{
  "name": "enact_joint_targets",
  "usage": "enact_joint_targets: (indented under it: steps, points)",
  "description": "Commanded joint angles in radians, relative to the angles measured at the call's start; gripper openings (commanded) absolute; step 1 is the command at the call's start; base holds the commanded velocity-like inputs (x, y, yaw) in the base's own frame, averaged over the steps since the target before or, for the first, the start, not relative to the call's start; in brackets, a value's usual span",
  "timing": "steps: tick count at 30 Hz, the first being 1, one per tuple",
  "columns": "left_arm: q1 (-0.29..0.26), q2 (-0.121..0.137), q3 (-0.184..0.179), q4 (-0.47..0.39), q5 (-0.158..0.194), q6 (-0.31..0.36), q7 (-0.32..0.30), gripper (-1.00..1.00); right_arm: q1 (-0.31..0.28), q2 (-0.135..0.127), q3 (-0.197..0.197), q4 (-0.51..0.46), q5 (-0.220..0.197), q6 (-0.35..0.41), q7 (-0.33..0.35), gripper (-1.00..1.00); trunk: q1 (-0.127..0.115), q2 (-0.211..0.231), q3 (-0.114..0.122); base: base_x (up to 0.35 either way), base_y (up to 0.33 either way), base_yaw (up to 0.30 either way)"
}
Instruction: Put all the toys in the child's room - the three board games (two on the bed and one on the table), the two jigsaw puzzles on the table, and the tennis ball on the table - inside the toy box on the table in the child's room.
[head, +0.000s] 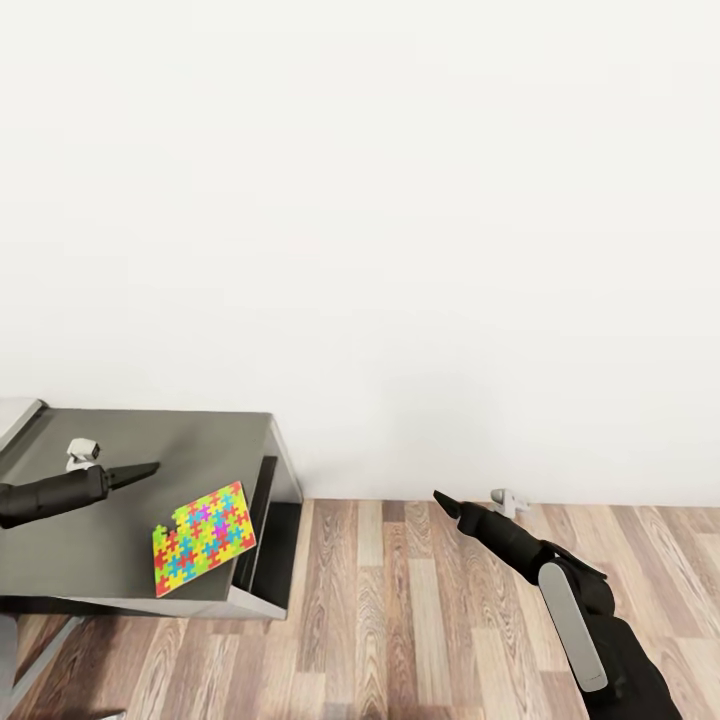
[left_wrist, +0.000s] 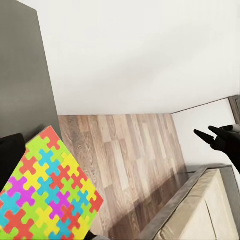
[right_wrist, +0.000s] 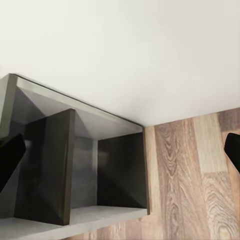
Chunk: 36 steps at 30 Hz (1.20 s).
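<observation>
The jigsaw puzzle (head: 204, 537), a flat square of red, yellow, green, blue and pink pieces, lies at the table's (head: 100, 540) front corner, near my left gripper (head: 143, 470), whose fingers are spread open. I cannot tell my right gripper's (head: 443, 500) state.

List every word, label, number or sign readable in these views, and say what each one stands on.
There are none to read.
The jigsaw puzzle on the table shows only coloured interlocking pieces, no lettering.
The wall, the wood floor, the left gripper and the right gripper carry no visible marking.
</observation>
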Motion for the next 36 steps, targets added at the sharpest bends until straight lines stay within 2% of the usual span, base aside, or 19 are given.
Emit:
enact_joint_targets:
  steps: [1, 10, 17, 20, 36]
  points:
    - [-0.001, -0.001, 0.004, 0.0, -0.011, 0.01, -0.008, 1.0, -0.001, 0.0, -0.002, -0.001, -0.002, 0.007, 0.002, 1.0, 0.001, -0.002, 0.0, -0.021, 0.03, 0.0]
    - [-0.001, -0.001, 0.004, 0.0, -0.01, 0.01, -0.008, 1.0, -0.001, 0.002, -0.003, 0.012, -0.001, 0.005, 0.003, 1.0, 0.001, -0.002, 0.014, -0.006, 0.008, 0.0]
    - [-0.001, -0.001, 0.004, 0.0, -0.009, 0.008, -0.008, 1.0, -0.001, -0.005, -0.005, 0.126, -0.004, -0.056, 0.004, 1.0, 0.001, -0.002, 0.026, 0.0, 0.0, 0.0]
    - [-0.001, -0.002, 0.003, 0.0, -0.009, 0.007, -0.008, 1.0, -0.001, -0.006, -0.005, 0.145, -0.003, -0.069, 0.005, 1.0, 0.001, -0.002, 0.031, 0.0, 0.0, 0.0]
    - [-0.001, -0.002, 0.004, 0.0, -0.009, 0.005, -0.008, 1.0, -0.001, -0.006, -0.005, 0.18, 0.008, -0.087, 0.005, 1.0, 0.001, -0.002, 0.057, 0.0, 0.033, 0.0]
